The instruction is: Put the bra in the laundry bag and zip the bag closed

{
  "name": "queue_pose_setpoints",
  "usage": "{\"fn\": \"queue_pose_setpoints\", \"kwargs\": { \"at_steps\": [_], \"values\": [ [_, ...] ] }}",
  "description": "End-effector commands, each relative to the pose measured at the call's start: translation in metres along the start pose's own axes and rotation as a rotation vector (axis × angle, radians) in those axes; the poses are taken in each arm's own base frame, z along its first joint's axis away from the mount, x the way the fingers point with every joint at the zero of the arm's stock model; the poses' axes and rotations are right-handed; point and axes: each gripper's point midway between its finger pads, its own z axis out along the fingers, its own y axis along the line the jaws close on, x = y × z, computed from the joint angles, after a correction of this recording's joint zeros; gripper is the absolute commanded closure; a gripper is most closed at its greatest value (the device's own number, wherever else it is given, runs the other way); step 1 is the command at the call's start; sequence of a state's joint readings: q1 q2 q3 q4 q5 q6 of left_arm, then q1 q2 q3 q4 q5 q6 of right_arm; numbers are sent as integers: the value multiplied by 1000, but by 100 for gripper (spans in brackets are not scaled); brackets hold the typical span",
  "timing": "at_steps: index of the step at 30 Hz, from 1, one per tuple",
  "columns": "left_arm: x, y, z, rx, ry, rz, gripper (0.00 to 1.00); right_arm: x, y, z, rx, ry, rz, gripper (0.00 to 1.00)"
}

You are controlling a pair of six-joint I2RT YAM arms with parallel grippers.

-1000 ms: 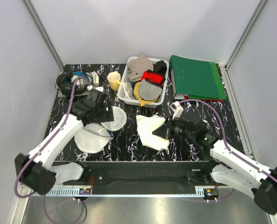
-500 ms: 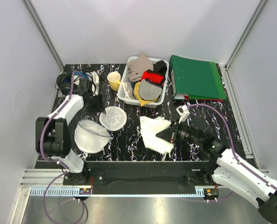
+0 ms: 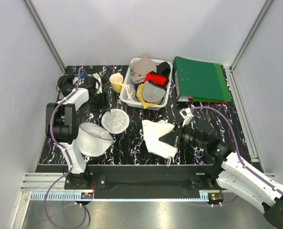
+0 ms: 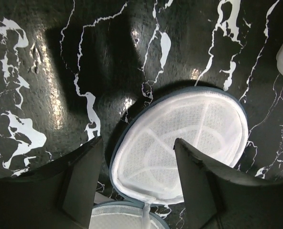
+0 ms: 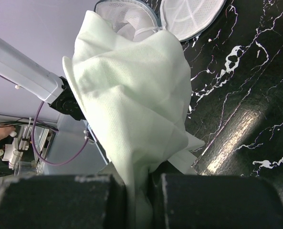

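The white bra (image 3: 158,136) hangs crumpled from my right gripper (image 3: 175,136), which is shut on one edge of it just above the table's middle. In the right wrist view the bra (image 5: 131,95) fills the centre and is pinched between the shut jaws (image 5: 141,191). The laundry bag (image 3: 94,139) lies unzipped at the left, its round lid (image 3: 115,120) flipped back beside the open body. My left gripper (image 3: 99,101) is open and empty, hovering behind the lid. In the left wrist view the lid (image 4: 179,143) lies below the spread gripper (image 4: 139,160).
A white lattice basket (image 3: 127,94) of grey, red and yellow garments stands at the back centre. A green binder (image 3: 201,78) lies at the back right. A yellow cup (image 3: 116,82) and black headphones with cables (image 3: 69,82) sit at the back left.
My left arm has lowered its gripper behind the bag's lid, leaving the bag open. My right gripper has shifted slightly toward the near edge with the bra.
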State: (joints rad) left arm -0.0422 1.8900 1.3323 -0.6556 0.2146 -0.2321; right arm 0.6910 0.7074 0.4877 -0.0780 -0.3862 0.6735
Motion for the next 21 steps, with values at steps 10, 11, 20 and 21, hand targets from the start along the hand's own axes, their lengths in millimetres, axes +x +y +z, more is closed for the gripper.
{"fn": "queue_pose_setpoints", "kwargs": {
  "at_steps": [10, 11, 20, 21],
  "values": [
    [-7, 12, 25, -48, -14, -11, 46, -7, 18, -9, -67, -32, -35, 100],
    [-7, 12, 27, -47, -17, -13, 49, -8, 19, -9, -68, -33, -33, 100],
    [-21, 17, -9, -113, -125, -82, 100, -7, 24, -10, -81, -24, 15, 100],
    [-19, 17, -17, -119, -142, -89, 100, -7, 25, -11, -83, -24, 22, 100]
  ]
}}
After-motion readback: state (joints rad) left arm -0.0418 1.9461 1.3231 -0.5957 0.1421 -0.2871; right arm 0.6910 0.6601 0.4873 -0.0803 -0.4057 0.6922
